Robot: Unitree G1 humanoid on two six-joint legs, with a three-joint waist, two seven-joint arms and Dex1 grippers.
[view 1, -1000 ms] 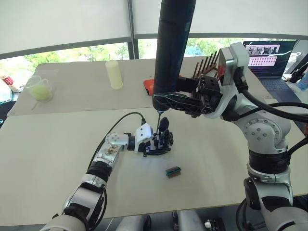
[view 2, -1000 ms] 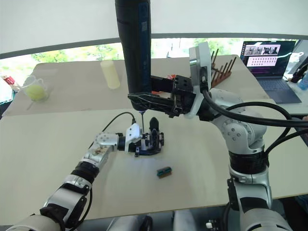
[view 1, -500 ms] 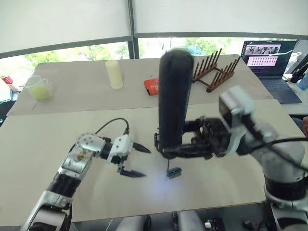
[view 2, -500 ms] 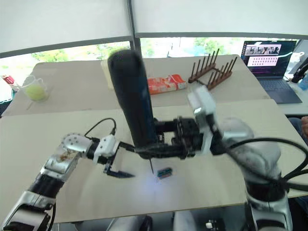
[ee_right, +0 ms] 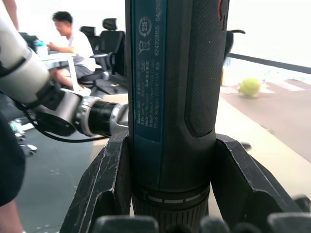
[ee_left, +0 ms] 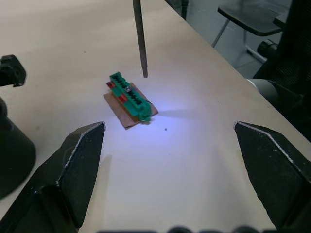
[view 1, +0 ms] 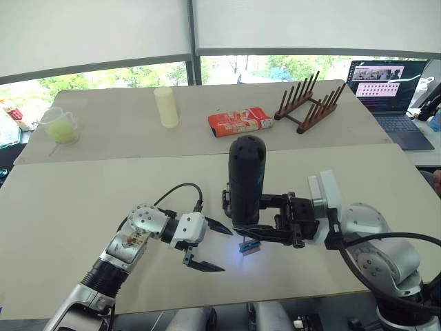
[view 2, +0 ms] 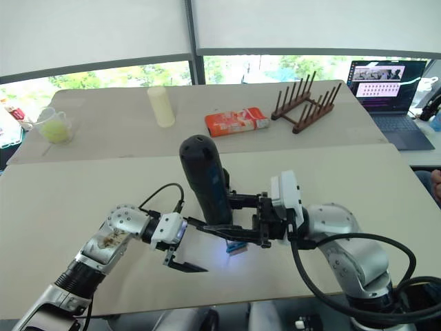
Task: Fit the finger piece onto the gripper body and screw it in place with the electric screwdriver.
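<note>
black electric screwdriver (view 1: 246, 181) in right hand (view 1: 265, 222) — left hand (view 1: 210, 246) open

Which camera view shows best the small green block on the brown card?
The left wrist view: the small green block lies in full sight, lit, under the thin metal bit. In the two eye views, it is partly hidden behind the thick black electric screwdriver.

Electric screwdriver (view 1: 246, 181) upright in right gripper (view 1: 256, 231) above green block (view 1: 249, 247)
</note>
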